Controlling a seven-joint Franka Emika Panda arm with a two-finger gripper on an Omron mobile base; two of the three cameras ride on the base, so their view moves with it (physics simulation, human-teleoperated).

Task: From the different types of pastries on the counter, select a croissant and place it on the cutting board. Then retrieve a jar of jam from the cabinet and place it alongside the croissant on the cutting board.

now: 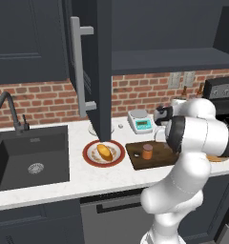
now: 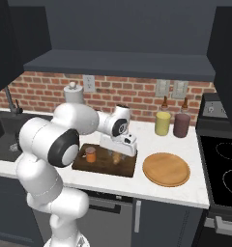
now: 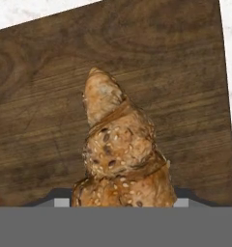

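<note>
Over the cutting board (image 2: pixel 127 168), the gripper (image 2: pixel 117 157) was closed on the croissant (image 3: pixel 120 149), with the jam jar (image 2: pixel 91 154) just beside.

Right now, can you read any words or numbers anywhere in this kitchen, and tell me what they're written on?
No words or numbers can be read anywhere.
kitchen scale: its green screen is lit, but whatever it shows is too small to read.
jar of jam: no label to read.
yellow bottle and maroon bottle: plain, no writing visible.
stove: just ring outlines, no text.
</note>
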